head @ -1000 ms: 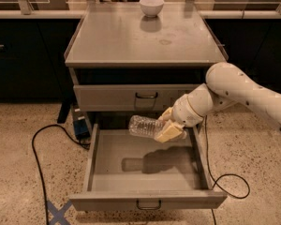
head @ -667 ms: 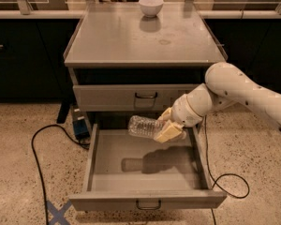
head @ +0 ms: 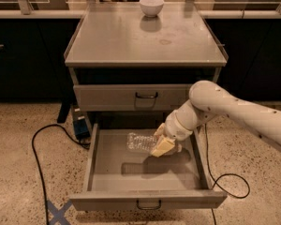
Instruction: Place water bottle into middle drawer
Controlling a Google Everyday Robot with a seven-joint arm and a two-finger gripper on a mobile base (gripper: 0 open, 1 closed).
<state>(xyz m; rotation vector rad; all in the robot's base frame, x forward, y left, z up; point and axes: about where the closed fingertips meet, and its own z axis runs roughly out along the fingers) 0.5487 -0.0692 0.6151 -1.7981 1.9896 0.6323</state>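
The gripper [head: 163,145], reaching in from 3 o'clock, pinches the water bottle [head: 139,142] between its jaws. The bottle lies sideways, pointing toward 9 o'clock, over the open middle drawer [head: 178,199].

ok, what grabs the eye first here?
The white arm reaching in from the right, its gripper holding a water bottle on its side over the pulled-out middle drawer. Then the white bowl at the back of the cabinet top.
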